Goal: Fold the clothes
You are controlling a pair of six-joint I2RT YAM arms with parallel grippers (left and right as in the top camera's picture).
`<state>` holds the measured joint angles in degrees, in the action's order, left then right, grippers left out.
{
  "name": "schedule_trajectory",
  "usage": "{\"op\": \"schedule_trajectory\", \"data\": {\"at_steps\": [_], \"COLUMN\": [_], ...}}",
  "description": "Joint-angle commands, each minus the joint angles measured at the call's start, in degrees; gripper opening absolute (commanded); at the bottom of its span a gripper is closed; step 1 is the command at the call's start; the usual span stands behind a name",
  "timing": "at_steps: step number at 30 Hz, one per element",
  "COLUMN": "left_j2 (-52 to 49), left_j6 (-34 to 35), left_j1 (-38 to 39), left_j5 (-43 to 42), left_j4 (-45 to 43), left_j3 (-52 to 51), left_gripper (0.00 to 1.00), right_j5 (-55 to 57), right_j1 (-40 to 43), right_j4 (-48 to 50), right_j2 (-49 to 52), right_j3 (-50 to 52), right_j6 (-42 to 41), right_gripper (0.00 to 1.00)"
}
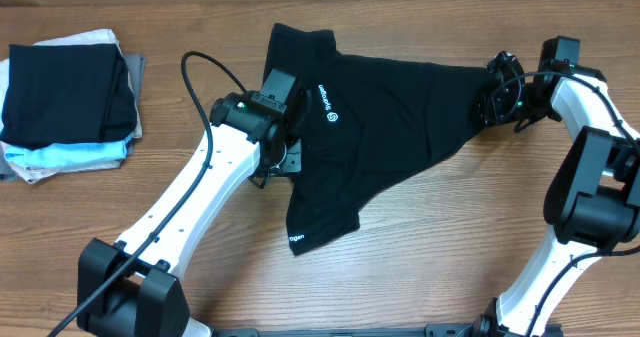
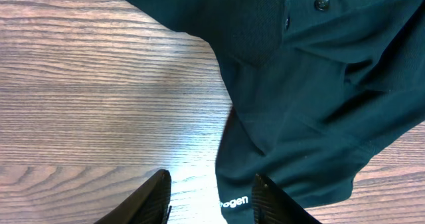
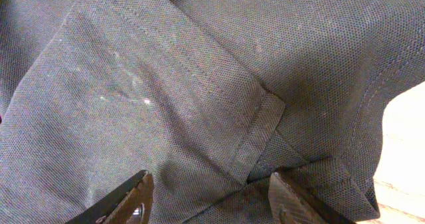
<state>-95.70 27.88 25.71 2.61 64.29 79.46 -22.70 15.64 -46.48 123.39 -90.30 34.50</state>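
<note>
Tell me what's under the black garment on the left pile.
Under the black garment, a pale blue one and a grey edge show; anything else is covered.

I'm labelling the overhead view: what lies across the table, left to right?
Stack of folded garments → left gripper at the shirt's left edge → black T-shirt → right gripper at its right end.

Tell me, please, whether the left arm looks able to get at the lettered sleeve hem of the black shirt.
Probably yes: the left end effector is open and pointed at the lettered sleeve hem, with nothing between them.
</note>
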Motion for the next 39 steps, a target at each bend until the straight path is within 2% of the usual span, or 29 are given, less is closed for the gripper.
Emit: {"op": "schedule_trajectory", "data": {"at_steps": [1, 10, 15, 21, 25, 28, 35, 39], "left_j2": [-0.24, -0.24, -0.24, -0.24, -0.24, -0.24, -0.24, -0.24], "left_j6": [-0.87, -0.85, -0.87, -0.87, -0.87, -0.87, -1.11, -1.14], "left_j1": [-0.28, -0.28, -0.28, -0.28, -0.28, -0.28, -0.11, 0.74], "left_j5": [0.35, 0.35, 0.35, 0.35, 0.35, 0.35, -5.68, -8.02], "left_j4": [-0.13, -0.31, -0.44, -0.66, -0.68, -0.57, 0.24, 0.13], "left_j3": [0.46, 0.46, 0.46, 0.46, 0.46, 0.46, 0.28, -0.26], "left_gripper": [0.43, 0.43, 0.44, 0.44, 0.44, 0.44, 0.42, 0.41], "right_j5": [-1.4, -7.43, -6.58, -1.07, 8.52, 13.86, 14.34, 14.34], "right_j1": [-0.33, -0.59, -0.46, 0.31, 0.61, 0.68, 1.36, 1.49], "right_j4": [0.57, 0.7, -2.82, -11.23, -17.75, -20.11, -27.52, -30.38], "right_j2": [1.27, 4.31, 3.34, 1.07, 0.87, 0.9, 0.9, 0.9], "right_j3": [0.26, 0.26, -1.84, -10.36, -15.85, -15.87, -13.94, -11.8], "right_j6": [0.0, -0.04, 0.02, -0.07, -3.89, -8.35, -21.03, -32.44], "right_gripper": [0.6, 0.6, 0.34, 0.04, 0.04, 0.04, 0.04, 0.04]}}
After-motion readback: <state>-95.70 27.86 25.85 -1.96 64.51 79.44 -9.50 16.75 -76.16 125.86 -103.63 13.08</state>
